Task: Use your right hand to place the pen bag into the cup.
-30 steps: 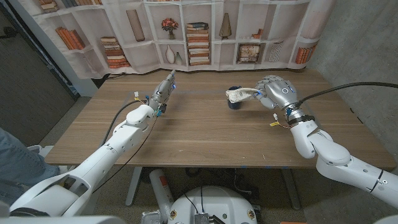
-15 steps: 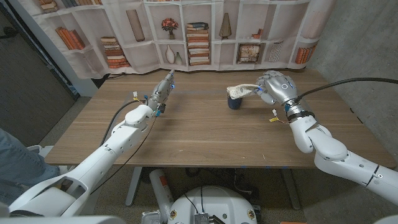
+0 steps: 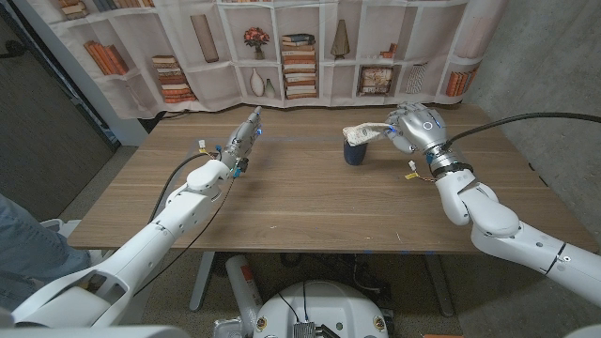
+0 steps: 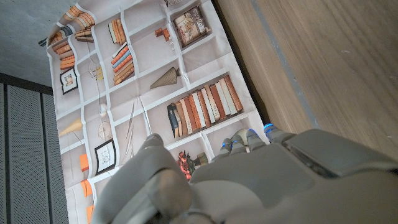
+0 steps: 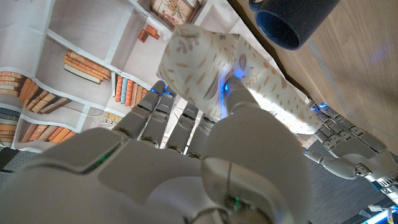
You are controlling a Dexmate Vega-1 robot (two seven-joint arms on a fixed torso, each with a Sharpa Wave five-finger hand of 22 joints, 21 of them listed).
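A dark blue cup (image 3: 354, 153) stands upright on the wooden table (image 3: 310, 202), right of the middle and toward the back. My right hand (image 3: 416, 129) holds the cream, leaf-patterned pen bag (image 3: 364, 133) by one end, and its free end hangs just above the cup's rim. In the right wrist view the pen bag (image 5: 217, 68) lies across the fingers (image 5: 239, 102), with the cup (image 5: 292, 22) beyond it. My left hand (image 3: 246, 138) stays at the table's back left with its fingers stretched out and nothing in them; the left wrist view also shows that hand (image 4: 249, 174).
A bookshelf-print curtain (image 3: 282, 47) hangs behind the table's far edge. Bare wood lies between the two hands and in front of the cup. A person's leg in jeans (image 3: 19, 246) shows at the left edge.
My right hand has lifted and moved back with the pen bag, keeping the bag's free end at the cup's rim. The left arm has not moved.
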